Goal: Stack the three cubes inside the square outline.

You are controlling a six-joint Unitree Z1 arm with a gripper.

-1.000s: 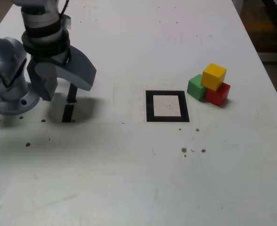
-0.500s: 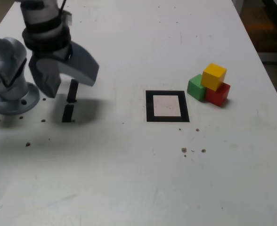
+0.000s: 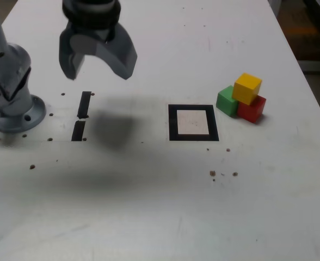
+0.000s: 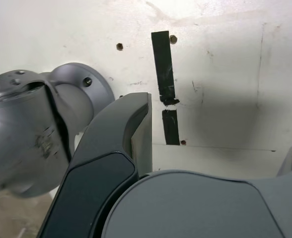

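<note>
Three cubes cluster at the exterior view's right: the yellow cube (image 3: 247,88) rests on top of the green cube (image 3: 226,101) and the red cube (image 3: 252,109), which touch each other on the table. The square outline (image 3: 193,123), black tape with a white centre, lies just to their left with nothing in it. My gripper (image 3: 98,70) hangs high over the table at the upper left, open and holding nothing, far from the cubes. In the wrist view one dark finger (image 4: 121,144) shows; no cube or outline is in that view.
Two short black tape strips (image 3: 85,104) (image 3: 78,131) lie below the gripper and show in the wrist view as well (image 4: 163,64). The arm's grey base (image 3: 7,95) stands at the exterior view's left. Small holes and chips dot the white table (image 3: 165,212).
The gripper has lifted and swung from beside the arm's base toward the exterior view's right and far side. It stays open. The cubes have not moved.
</note>
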